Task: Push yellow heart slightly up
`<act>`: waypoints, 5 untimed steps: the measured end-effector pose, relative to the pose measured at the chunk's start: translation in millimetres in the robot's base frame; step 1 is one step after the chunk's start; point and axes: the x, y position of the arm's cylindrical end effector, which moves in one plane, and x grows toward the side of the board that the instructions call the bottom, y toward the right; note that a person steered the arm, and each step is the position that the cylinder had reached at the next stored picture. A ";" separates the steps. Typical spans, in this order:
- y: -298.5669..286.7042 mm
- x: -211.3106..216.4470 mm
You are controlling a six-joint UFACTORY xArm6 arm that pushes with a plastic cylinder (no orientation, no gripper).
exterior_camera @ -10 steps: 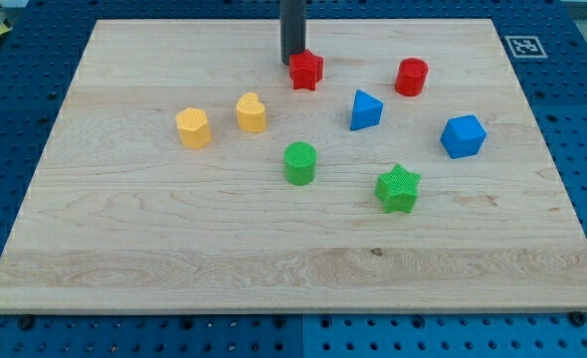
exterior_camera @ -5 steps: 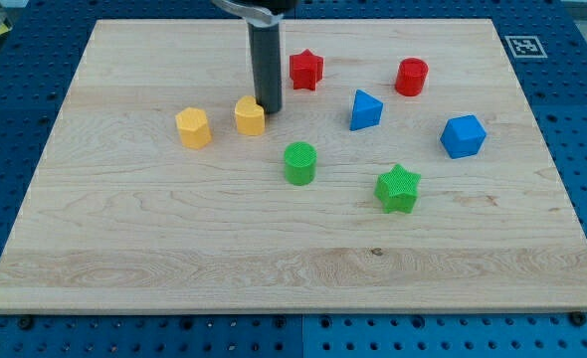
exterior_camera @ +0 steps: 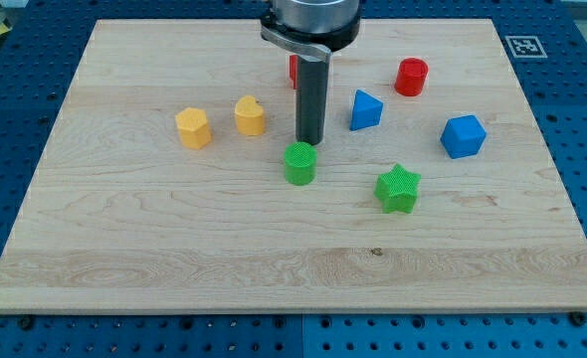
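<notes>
The yellow heart (exterior_camera: pixel 251 115) lies on the wooden board (exterior_camera: pixel 154 239), left of centre in the upper half. My tip (exterior_camera: pixel 309 141) rests on the board to the heart's lower right, a block's width away from it. The tip stands just above the green cylinder (exterior_camera: pixel 299 163), close to or touching its top edge. The rod rises straight up and hides most of the red star (exterior_camera: pixel 293 68).
A yellow hexagon block (exterior_camera: pixel 193 127) sits left of the heart. A blue triangular block (exterior_camera: pixel 365 109), a red cylinder (exterior_camera: pixel 410 77), a blue cube-like block (exterior_camera: pixel 463 136) and a green star (exterior_camera: pixel 398 188) lie on the view's right half.
My tip went from beside the red star down to the yellow heart's right side, then on down and right to just above the green cylinder. The heart stayed about where it was.
</notes>
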 end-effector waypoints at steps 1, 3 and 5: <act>-19.6 0.0; -67.8 0.0; -76.4 -0.2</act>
